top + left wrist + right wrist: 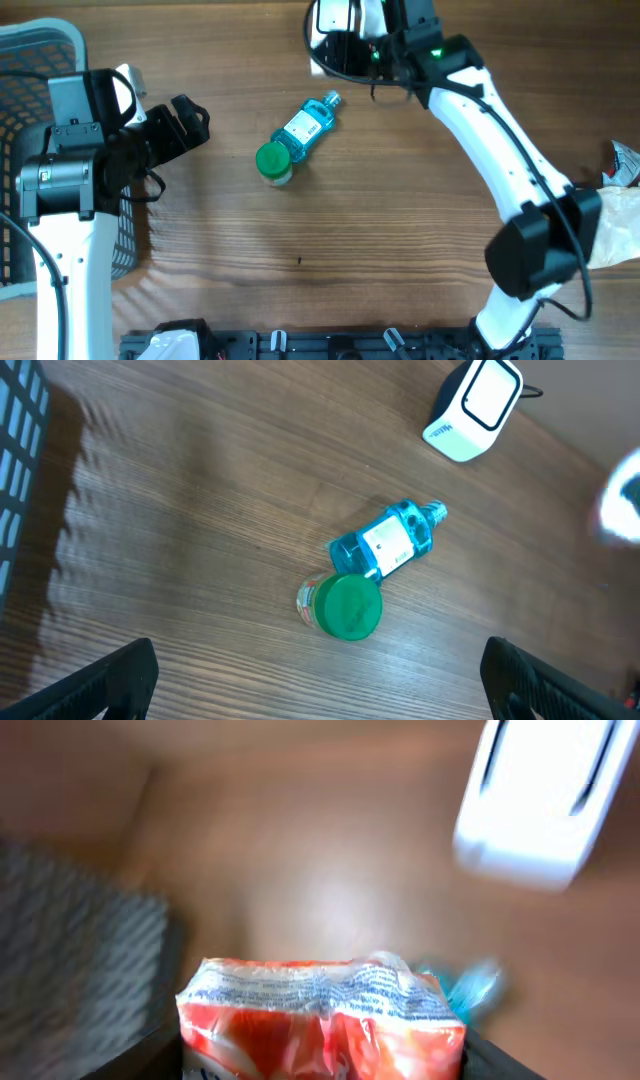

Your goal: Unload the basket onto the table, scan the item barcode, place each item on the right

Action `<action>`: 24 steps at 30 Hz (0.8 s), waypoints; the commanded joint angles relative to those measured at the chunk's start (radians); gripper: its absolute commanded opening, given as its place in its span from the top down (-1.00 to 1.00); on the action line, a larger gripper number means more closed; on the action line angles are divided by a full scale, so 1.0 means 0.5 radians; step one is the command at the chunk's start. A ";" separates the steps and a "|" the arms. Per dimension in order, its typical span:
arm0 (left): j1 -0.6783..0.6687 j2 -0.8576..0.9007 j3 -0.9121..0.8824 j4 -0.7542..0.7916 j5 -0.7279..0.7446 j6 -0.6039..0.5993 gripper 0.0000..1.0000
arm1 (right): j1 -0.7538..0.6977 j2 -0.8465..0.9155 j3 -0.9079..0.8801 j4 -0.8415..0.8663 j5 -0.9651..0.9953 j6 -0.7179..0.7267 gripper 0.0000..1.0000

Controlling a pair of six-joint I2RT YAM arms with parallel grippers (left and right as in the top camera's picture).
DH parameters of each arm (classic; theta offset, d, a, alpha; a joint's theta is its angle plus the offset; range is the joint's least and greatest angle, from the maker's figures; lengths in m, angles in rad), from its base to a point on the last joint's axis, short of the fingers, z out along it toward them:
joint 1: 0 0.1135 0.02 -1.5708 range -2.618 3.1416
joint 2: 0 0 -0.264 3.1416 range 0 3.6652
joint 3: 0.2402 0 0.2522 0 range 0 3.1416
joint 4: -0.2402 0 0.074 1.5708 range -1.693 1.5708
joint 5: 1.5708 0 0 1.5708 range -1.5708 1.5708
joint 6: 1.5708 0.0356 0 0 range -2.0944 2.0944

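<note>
Clutching red packet (bottom edge cropped).

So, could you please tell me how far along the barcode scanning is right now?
Done: nothing is visibly finished yet. In hand: the right gripper holds an orange packet close to the white scanner, so its scan looks underway. Left: the blue bottle and the green-lidded jar sit on the table, seemingly waiting their turn, and the left gripper hangs open and empty by the basket.

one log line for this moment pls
left pincer: open, empty | right pincer: shut on orange packet near white scanner | blue bottle, green-lidded jar: on table
</note>
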 commanded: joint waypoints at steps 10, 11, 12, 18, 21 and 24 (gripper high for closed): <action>0.014 -0.007 0.029 -0.001 -0.011 0.027 -1.00 | 0.005 0.694 0.013 1.333 0.675 -0.719 -0.48; 0.014 -0.007 0.029 -0.001 -0.011 0.026 -1.00 | 0.005 0.711 0.013 1.386 0.674 -0.732 -0.48; 0.014 -0.007 0.029 -0.001 -0.010 0.027 -1.00 | 0.005 0.735 0.013 1.463 0.676 -0.764 -0.47; 0.014 -0.007 0.029 -0.001 -0.011 0.026 -1.00 | 0.005 0.871 0.013 1.785 0.706 -0.863 -0.47; 0.014 -0.007 0.029 -0.001 -0.010 0.027 -1.00 | 0.005 0.886 0.013 1.723 0.723 -0.858 -0.46; 0.014 -0.007 0.030 -0.001 -0.011 0.027 -1.00 | 0.018 0.885 0.013 1.606 0.726 -0.900 -0.64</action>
